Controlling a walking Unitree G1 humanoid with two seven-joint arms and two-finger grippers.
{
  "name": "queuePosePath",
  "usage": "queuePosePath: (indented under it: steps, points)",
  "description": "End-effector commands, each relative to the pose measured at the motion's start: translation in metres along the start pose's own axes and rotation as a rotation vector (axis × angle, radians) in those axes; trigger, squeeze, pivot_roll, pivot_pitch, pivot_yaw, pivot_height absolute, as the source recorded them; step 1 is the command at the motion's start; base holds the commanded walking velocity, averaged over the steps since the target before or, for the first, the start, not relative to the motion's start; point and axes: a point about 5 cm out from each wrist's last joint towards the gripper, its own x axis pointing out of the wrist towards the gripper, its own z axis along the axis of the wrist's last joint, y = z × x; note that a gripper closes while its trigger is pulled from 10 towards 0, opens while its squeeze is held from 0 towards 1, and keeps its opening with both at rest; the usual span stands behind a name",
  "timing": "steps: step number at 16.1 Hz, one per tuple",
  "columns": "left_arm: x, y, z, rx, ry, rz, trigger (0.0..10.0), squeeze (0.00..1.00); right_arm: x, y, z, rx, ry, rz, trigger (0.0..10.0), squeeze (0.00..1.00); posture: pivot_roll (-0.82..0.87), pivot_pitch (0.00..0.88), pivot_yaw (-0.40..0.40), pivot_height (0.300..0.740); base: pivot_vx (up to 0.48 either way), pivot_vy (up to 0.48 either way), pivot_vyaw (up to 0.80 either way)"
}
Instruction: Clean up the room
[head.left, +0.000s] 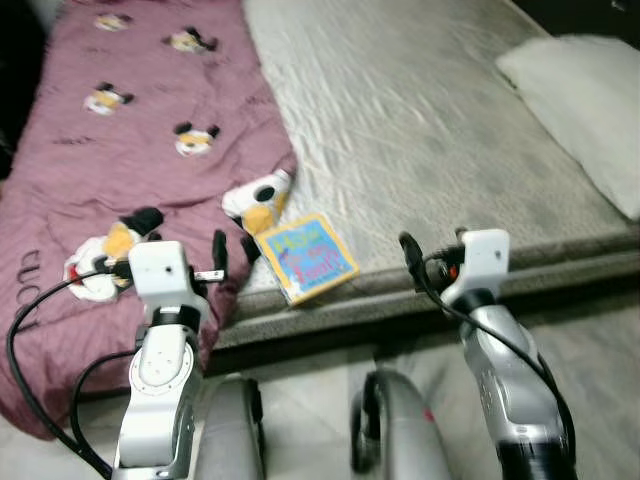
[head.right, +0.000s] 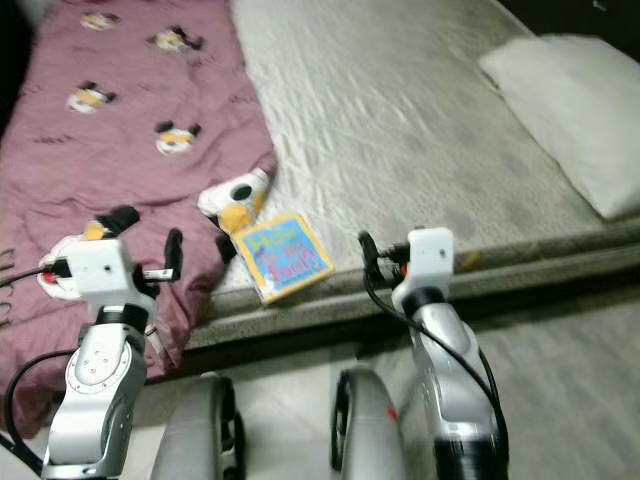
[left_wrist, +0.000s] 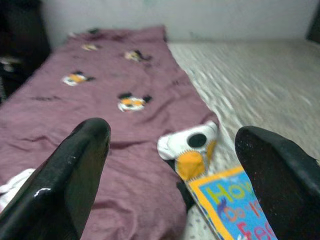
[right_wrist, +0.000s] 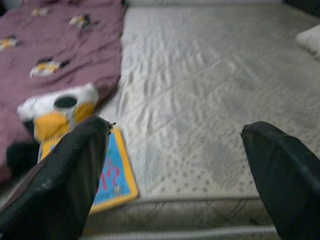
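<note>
The picture book (head.left: 306, 257) lies near the bed (head.left: 430, 120) edge, between the spread left gripper (head.left: 218, 262) and spread right gripper (right_wrist: 175, 165). Probably best to approach low, pinching its overhanging corner beside the maroon blanket (head.left: 130, 130).

You have soft matt cloth on the maroon blanket (head.left: 130, 140), printed with cartoon patches. The bed (head.left: 420, 110) mattress is grey quilted fabric, dimpled and slightly rough. At its 3 o'clock, the pillow (head.left: 585, 100) looks smooth white cloth. The book (head.left: 306, 257) cover is glossy card. Left tool (left_wrist: 175, 175) fingers (left_wrist: 75, 175) shine like black plastic.
</note>
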Motion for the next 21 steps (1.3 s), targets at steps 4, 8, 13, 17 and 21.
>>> queuePosePath:
  steps: [4,8,13,17,21]
  points:
    - [-0.0047,0.0026,-0.0037,-0.008,0.014,-0.005,10.0,0.0,0.0047,0.0039,0.0052,-0.008,-0.016,0.025,10.0,0.0,-0.02,0.151,0.025,0.645,0.151,0.0,0.0]
    - [-0.0049,0.0019,-0.0034,-0.012,0.012,-0.011,10.0,0.0,0.0048,0.0039,0.0048,-0.012,-0.014,0.027,10.0,0.0,-0.02,0.157,0.022,0.645,0.343,0.0,0.0]
    - [-0.0049,0.0016,-0.0038,-0.013,0.015,-0.018,10.0,0.0,0.0049,0.0043,0.0038,-0.014,-0.012,0.023,10.0,0.0,-0.02,0.165,0.026,0.645,0.397,0.0,0.0]
    - [-0.0033,-0.0028,-0.0066,-0.027,0.033,-0.022,10.0,0.0,0.0048,0.0024,0.0024,-0.021,-0.009,0.017,10.0,0.0,-0.02,0.165,0.027,0.645,0.202,0.0,0.0]
    - [-0.0032,-0.0033,-0.0071,-0.027,0.035,-0.022,10.0,0.0,0.0055,0.0004,0.0026,-0.022,-0.012,0.015,10.0,0.0,-0.02,0.164,0.026,0.645,0.0,0.0,0.0]
